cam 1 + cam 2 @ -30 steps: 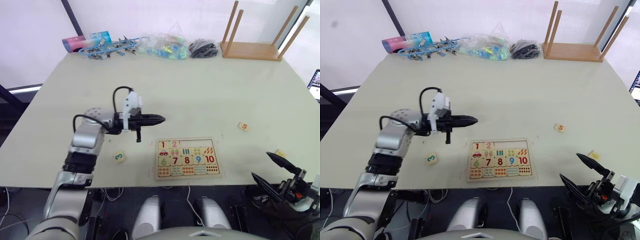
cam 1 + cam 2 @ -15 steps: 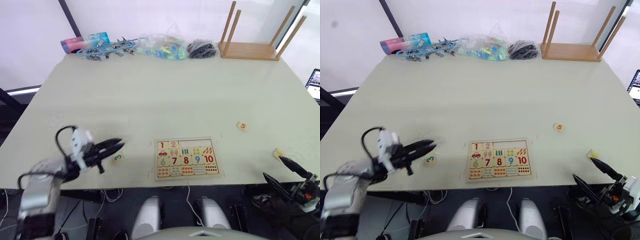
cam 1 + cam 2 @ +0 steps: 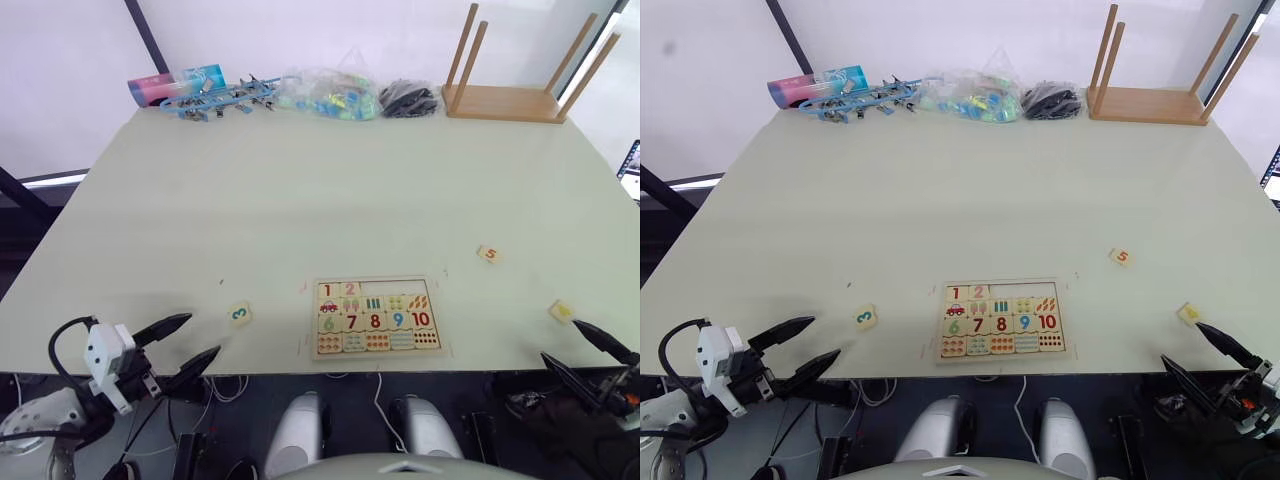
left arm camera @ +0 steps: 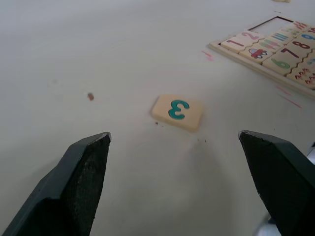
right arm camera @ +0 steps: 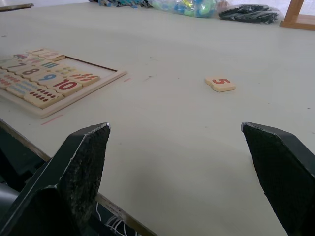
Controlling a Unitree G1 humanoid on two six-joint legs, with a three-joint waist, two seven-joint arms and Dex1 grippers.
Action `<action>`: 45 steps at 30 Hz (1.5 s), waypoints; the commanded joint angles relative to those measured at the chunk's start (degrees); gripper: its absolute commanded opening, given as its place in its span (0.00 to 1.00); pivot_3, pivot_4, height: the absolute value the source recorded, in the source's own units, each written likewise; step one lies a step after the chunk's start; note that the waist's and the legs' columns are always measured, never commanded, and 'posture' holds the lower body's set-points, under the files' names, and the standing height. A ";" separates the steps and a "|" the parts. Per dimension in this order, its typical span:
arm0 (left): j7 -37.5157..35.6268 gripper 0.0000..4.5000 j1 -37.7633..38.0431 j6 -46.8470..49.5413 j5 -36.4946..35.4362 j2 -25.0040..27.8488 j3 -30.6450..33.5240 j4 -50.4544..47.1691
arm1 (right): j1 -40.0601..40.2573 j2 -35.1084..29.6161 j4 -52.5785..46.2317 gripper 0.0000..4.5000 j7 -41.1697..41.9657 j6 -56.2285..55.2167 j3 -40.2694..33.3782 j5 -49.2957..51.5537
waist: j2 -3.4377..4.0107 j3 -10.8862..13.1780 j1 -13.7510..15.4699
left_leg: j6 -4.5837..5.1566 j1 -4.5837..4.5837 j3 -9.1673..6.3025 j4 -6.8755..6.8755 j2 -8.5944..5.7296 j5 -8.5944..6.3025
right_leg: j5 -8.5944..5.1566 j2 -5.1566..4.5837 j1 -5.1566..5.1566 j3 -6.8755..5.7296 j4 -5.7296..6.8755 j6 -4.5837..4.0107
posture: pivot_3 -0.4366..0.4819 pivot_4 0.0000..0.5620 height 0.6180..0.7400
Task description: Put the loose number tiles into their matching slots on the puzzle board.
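Observation:
The puzzle board [image 3: 377, 354] lies near the table's front edge, with tiles 1 and 2 seated in its top row and bare slots [image 3: 397, 289] beside them. A loose green 3 tile [image 3: 238, 313] lies left of the board. An orange 5 tile [image 3: 488, 253] and a yellow tile [image 3: 561, 311] lie to its right. My left gripper [image 3: 202, 336] hangs open at the front edge, short of the 3 tile [image 4: 177, 110]. At the front right corner my right gripper [image 3: 562, 340] is open, just before the yellow tile, with the 5 tile [image 5: 220, 83] farther ahead.
An upturned wooden stool [image 3: 510, 90] stands at the back right. Along the back edge lie blue clutter [image 3: 215, 95], a clear bag of coloured bits [image 3: 330, 92] and a black bundle [image 3: 407, 97]. A laptop corner [image 3: 631, 165] shows at the right edge.
My left arm has pulled back from beside the board to the table's front left edge, and its gripper has opened. The right gripper has sunk slightly at the front right.

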 commanded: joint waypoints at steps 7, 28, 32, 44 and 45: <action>-2.05 0.98 0.46 -2.96 -1.87 1.15 1.58 0.95 | 1.41 -0.53 2.10 1.00 1.12 -1.43 -3.10 0.45 | 0.03 -0.04 -0.22 | -0.02 0.00 0.00 0.01 0.02 -0.01 | -0.03 0.02 0.00 -0.20 0.00 0.05 | 0.48 0.27 1.00; -2.94 0.98 -3.00 -1.20 -2.31 2.72 -0.34 0.73 | 1.94 0.93 4.11 1.00 -3.04 -4.70 -4.05 0.13 | 0.08 -0.01 -0.22 | -0.04 -0.04 0.00 -0.02 0.03 -0.03 | -0.04 -0.10 -0.04 -0.21 -0.02 0.06 | 0.48 0.27 1.00; -3.06 0.98 -3.18 -1.14 -2.20 2.92 -0.61 0.86 | 1.65 0.96 4.21 1.00 -3.06 -4.79 -4.12 -0.10 | 0.08 -0.01 -0.22 | -0.04 -0.09 0.01 -0.03 0.03 -0.03 | -0.04 -0.11 -0.11 -0.20 -0.03 0.06 | 0.48 0.27 1.00; -3.11 0.98 -3.53 -0.77 -2.33 2.87 -0.82 0.66 | 0.60 1.05 4.24 1.00 -3.24 -4.93 -3.99 -0.20 | 0.08 -0.01 -0.20 | -0.04 -0.12 0.01 -0.09 0.03 -0.03 | -0.04 -0.17 -0.15 -0.20 -0.04 0.06 | 0.48 0.27 1.00; -3.10 0.98 -3.58 -0.75 -2.35 2.85 -0.82 0.67 | 0.49 1.12 4.18 1.00 -3.37 -4.93 -4.09 -0.09 | 0.07 -0.01 -0.20 | -0.05 -0.12 0.01 -0.10 0.03 -0.03 | -0.04 -0.18 -0.15 -0.20 -0.04 0.06 | 0.48 0.27 1.00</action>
